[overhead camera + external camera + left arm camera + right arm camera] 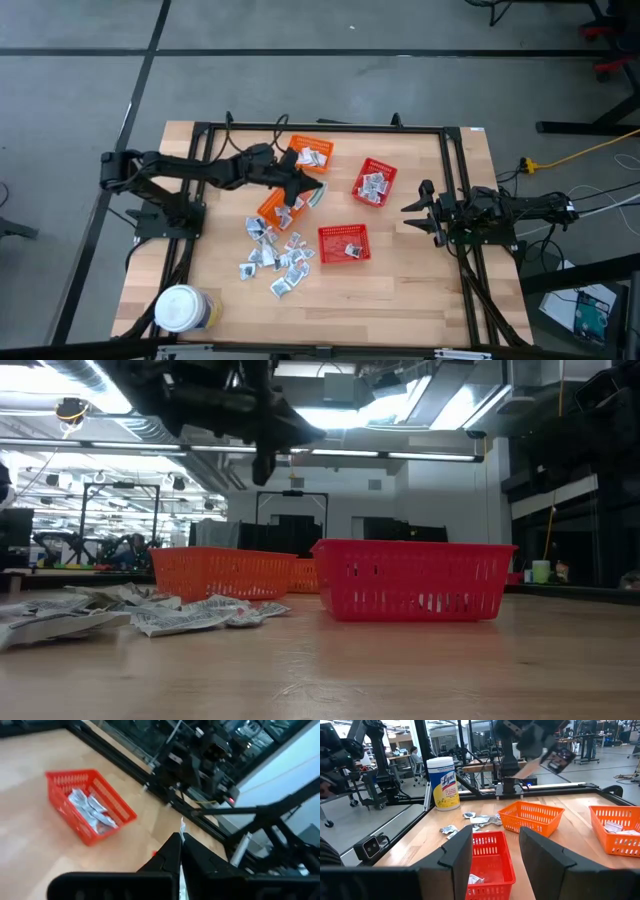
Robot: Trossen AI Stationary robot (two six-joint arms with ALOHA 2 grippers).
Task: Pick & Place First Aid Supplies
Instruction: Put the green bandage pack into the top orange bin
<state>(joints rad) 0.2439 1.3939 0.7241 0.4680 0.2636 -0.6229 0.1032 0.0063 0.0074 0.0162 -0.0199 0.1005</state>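
Left gripper point(305, 192), clamped on 1 sachet point(532, 766), hangs above an orange basket point(283, 205); right gripper point(412, 210) waits open

Loose sachets point(273, 252) lie between jar point(181, 309) and baskets point(343, 243).
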